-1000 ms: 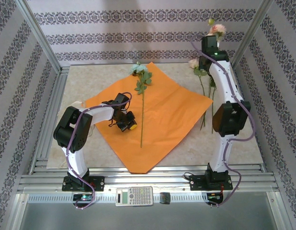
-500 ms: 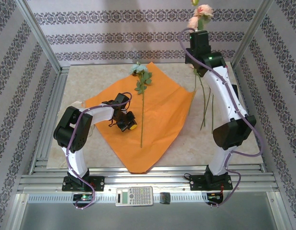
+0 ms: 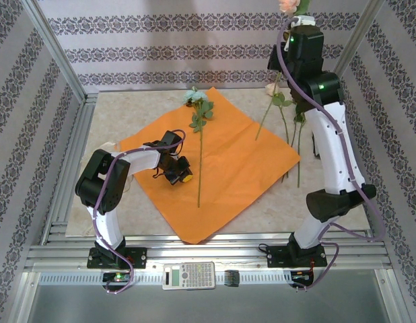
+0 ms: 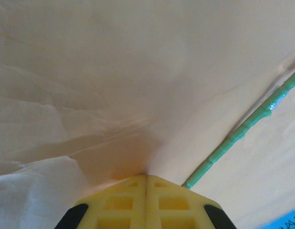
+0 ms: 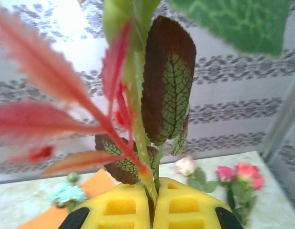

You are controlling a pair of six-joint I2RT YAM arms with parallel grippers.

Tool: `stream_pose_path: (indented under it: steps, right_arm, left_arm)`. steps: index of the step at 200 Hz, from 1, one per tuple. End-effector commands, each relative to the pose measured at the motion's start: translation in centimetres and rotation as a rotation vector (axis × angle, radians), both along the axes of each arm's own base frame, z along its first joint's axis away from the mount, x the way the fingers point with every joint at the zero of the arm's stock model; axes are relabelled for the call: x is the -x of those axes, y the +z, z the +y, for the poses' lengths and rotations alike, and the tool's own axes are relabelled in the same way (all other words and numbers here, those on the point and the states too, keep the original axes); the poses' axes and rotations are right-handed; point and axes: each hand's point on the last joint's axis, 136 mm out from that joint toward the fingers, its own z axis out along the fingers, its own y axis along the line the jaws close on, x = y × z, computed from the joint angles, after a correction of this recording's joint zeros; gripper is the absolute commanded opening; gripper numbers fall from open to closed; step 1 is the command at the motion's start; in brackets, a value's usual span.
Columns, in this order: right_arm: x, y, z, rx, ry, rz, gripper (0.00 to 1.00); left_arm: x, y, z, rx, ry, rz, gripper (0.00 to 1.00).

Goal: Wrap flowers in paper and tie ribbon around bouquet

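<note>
Top view: right gripper (image 3: 293, 19) is raised high, clamped on a thin green artificial stem with a pink bloom (image 3: 289, 5). The stem's lower end hangs over the right part of the large creased orange paper sheet (image 3: 228, 168). Left gripper (image 3: 184, 177) is closed on nothing, tip down on the sheet beside the pale-blue-bloomed stem (image 3: 199, 155).

Left wrist: yellow fingers (image 4: 119, 202) are pressed together against the paper, green stem (image 4: 243, 129) alongside.

Right wrist: fingers (image 5: 185, 202) pinch the stem under red-green leaves (image 5: 169, 81).

Suggest lowering slowly and laying it parallel to the blue one, blooms at the same corner, left pinning the sheet.
</note>
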Motion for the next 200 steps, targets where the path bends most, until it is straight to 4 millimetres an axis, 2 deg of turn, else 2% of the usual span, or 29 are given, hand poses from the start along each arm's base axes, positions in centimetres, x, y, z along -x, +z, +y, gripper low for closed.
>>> stream_pose_path:
  steps: [1, 21, 39, 61, 80, 103, 135, 165, 200]
  right_arm:
    - [-1.9, -9.3, 6.7, -0.173, 0.208, 0.268, 0.0]
    - [-2.5, -17.2, 12.0, -0.27, 0.333, 0.484, 0.0]
    - [-2.7, -23.4, 15.7, -0.258, 0.402, 0.625, 0.0]
    - [-2.7, -29.9, 17.7, -0.286, 0.411, 0.814, 0.0]
    - [-2.7, -33.8, 18.8, -0.299, 0.404, 0.906, 0.0]
    - [-2.5, -36.9, 19.9, -0.276, 0.404, 0.962, 0.0]
    - [-2.7, -40.1, 20.1, -0.273, 0.377, 1.012, 0.0]
    - [-3.0, -41.3, 21.3, -0.282, 0.41, 1.046, 0.0]
    - [-2.6, -41.3, 23.1, -0.285, 0.469, 1.063, 0.0]
  left_arm:
    - [0.6, -0.5, -0.6, 0.002, -0.033, 0.004, 0.0]
    - [0.6, -0.4, -0.7, 0.005, -0.034, 0.004, 0.0]
    - [0.5, -0.2, -0.9, 0.011, -0.036, 0.002, 0.0]
    - [0.3, 0.1, -1.0, 0.009, -0.037, -0.007, 0.0]
    - [0.3, 0.2, -1.0, 0.01, -0.034, -0.007, 0.0]
    - [0.2, 0.1, -1.0, 0.008, -0.033, -0.008, 0.0]
    - [0.2, 0.0, -0.9, 0.005, -0.031, -0.008, 0.0]
    - [0.3, -0.2, -0.9, 0.005, -0.031, -0.001, 0.0]
    - [0.4, -0.3, -0.9, 0.004, -0.034, 0.001, 0.0]
